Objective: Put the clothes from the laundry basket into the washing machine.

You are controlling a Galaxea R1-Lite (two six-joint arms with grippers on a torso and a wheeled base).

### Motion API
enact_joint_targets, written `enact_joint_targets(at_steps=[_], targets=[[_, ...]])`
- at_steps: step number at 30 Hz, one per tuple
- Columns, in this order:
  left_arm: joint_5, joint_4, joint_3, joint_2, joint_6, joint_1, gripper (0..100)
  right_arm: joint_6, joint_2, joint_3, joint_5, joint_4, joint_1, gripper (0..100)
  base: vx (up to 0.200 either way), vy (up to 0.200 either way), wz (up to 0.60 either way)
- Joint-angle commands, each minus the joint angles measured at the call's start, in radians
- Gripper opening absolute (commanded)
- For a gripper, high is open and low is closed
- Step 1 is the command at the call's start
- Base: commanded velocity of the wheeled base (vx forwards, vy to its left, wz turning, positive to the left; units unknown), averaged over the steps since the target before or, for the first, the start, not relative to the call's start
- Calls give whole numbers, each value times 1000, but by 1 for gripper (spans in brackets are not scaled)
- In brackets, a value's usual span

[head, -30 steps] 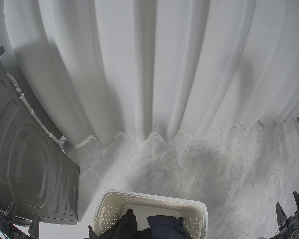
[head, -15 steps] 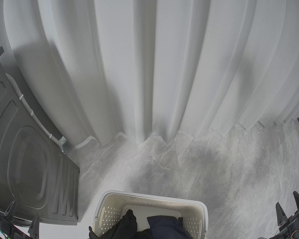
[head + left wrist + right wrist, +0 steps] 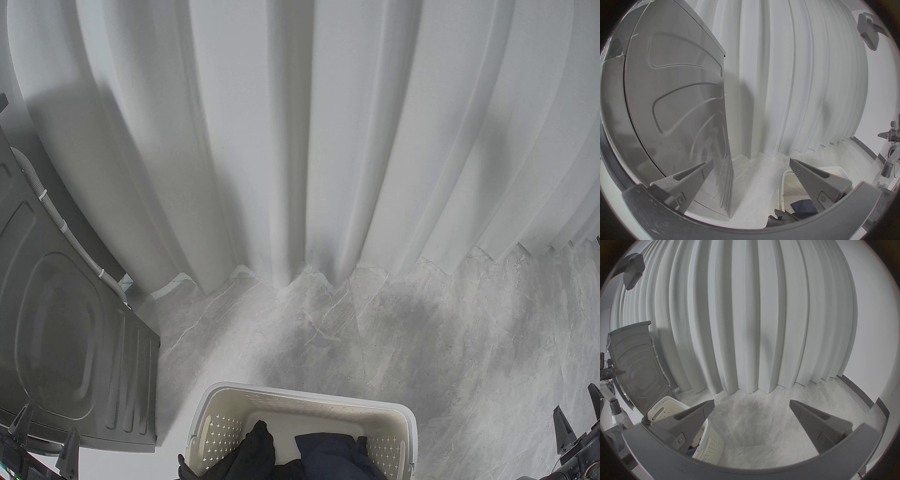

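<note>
White curtain (image 3: 312, 125) across back. Grey washing machine (image 3: 62, 337) on left, just beside cream laundry basket (image 3: 300, 395). Dark clothes (image 3: 325, 456) piled inside basket (black and navy). Left gripper (image 3: 47, 428), right gripper (image 3: 575, 400) low either side, fingers spread, holding nothing.

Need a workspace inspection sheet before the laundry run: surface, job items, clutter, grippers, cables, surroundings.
Surface: grey marbled floor.
Job's things: white laundry basket on the floor, holding a black garment and a navy garment; washing machine to its left, grey ribbed panel facing.
Clutter: nothing seen.
Grippers: left gripper open, empty, low by the washing machine; right gripper open, empty, right of the basket.
Cables: pale corrugated hose along the machine's panel.
Surroundings: white pleated curtain reaching the floor behind.
</note>
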Motion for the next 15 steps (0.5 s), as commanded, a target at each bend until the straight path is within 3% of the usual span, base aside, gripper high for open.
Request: enact_joint_targets(at_steps=[1, 15], targets=[[0, 0, 16, -12, 0, 0, 100, 0, -18, 18, 1, 0, 0, 100, 0, 0, 0], [0, 0, 16, -12, 0, 0, 100, 3, -18, 18, -1, 0, 0, 100, 0, 0, 0]])
